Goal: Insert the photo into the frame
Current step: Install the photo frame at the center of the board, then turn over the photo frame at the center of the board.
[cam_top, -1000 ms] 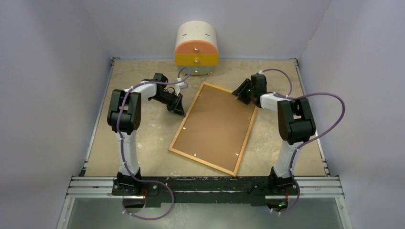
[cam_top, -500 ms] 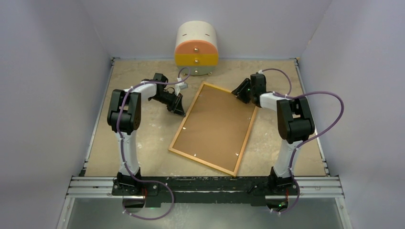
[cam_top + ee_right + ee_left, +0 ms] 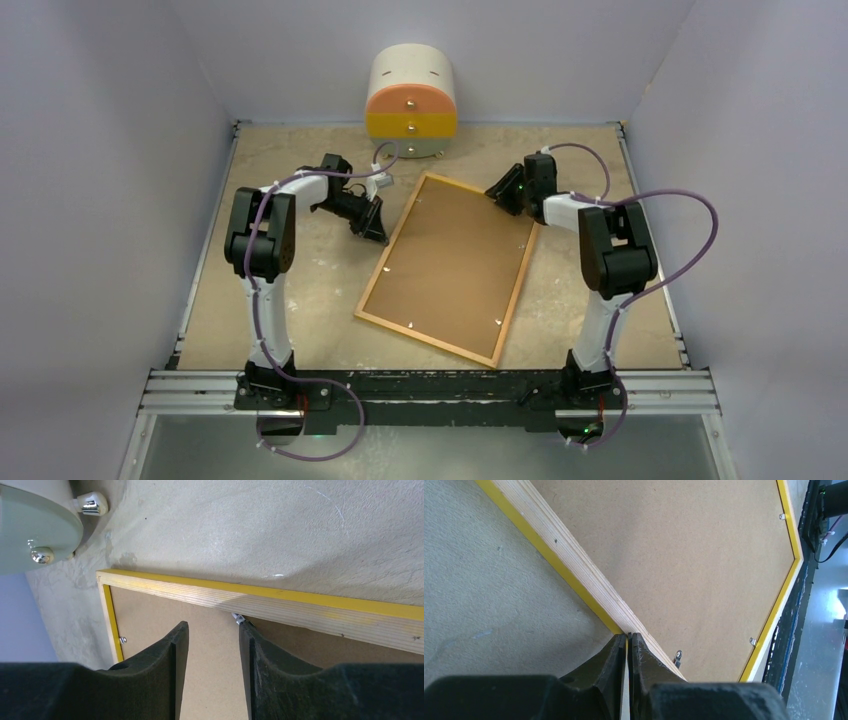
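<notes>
At the near edge of the table (image 3: 300, 330), both arm bases stand on a metal rail (image 3: 430, 392), the left arm (image 3: 262, 240) and the right arm (image 3: 615, 250) reaching away from the camera; between them the frame (image 3: 426, 338) lies flat and face down, set askew, one corner near the rail and its long sides slanting toward the far right; its pale wooden back is uppermost, a yellow edge shows along the outside, and a brown backing board (image 3: 455, 260) fills the opening, with small metal tabs (image 3: 410, 323) at the rim. Beyond mid-table, the left gripper (image 3: 628, 637) sits at the frame's left long side; its fingers (image 3: 611, 655) are drawn together to a thin slit, tips on the wooden rim; whether anything is pinched cannot be told. Across the frame, the right gripper (image 3: 212, 625) hangs over the far right corner region; its fingers (image 3: 175, 645) are spread apart, holding nothing, tips above the backing board just inside the rim, one tip beside a metal tab (image 3: 236, 615). Farthest back, against the rear wall, stands a cream drawer unit (image 3: 412, 100) with one orange and one yellow drawer front, just beyond the frame's far corner.
</notes>
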### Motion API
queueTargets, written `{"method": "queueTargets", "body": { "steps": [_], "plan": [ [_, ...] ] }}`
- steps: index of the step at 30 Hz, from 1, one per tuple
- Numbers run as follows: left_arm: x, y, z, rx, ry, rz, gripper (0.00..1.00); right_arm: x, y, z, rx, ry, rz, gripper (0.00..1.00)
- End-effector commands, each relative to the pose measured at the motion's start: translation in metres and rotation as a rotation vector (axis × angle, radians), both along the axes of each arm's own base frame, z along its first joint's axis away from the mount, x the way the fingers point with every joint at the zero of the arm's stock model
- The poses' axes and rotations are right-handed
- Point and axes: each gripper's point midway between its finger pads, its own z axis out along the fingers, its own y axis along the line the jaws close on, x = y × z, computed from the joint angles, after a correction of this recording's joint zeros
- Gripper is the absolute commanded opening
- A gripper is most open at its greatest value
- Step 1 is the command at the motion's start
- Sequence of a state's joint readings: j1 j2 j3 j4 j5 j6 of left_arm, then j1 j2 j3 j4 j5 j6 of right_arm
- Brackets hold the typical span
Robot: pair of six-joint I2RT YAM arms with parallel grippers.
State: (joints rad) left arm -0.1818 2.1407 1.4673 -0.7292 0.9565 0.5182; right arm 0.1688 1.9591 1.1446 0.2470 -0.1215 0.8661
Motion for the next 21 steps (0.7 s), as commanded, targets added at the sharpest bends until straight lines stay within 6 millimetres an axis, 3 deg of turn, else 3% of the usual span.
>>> {"method": "queueTargets", "body": {
  "steps": [1, 6, 9, 14, 17, 21],
  "plan": [
    [-0.01, 0.006, -0.001, 0.048, -0.012, -0.034, 0.1, 0.016, 0.002, 0.023, -0.005, -0.072, 0.0, 0.45],
    [-0.003, 0.016, 0.02, 0.034, -0.03, -0.013, 0.12, -0.003, 0.036, 0.054, -0.042, -0.108, 0.083, 0.57],
    [-0.001, 0.029, 0.034, 0.032, -0.049, 0.008, 0.16, -0.022, 0.079, 0.062, -0.132, -0.09, 0.164, 0.66],
    [0.003, 0.069, 0.056, 0.017, -0.066, 0.092, 0.33, -0.052, 0.142, 0.055, -0.358, 0.005, 0.251, 0.71],
    [0.003, 0.105, 0.065, 0.009, -0.082, 0.158, 0.41, -0.06, 0.164, 0.045, -0.482, 0.048, 0.279, 0.72],
    [-0.005, 0.142, 0.073, -0.003, -0.085, 0.215, 0.45, -0.069, 0.18, 0.036, -0.627, 0.061, 0.277, 0.73]
  ]
}}
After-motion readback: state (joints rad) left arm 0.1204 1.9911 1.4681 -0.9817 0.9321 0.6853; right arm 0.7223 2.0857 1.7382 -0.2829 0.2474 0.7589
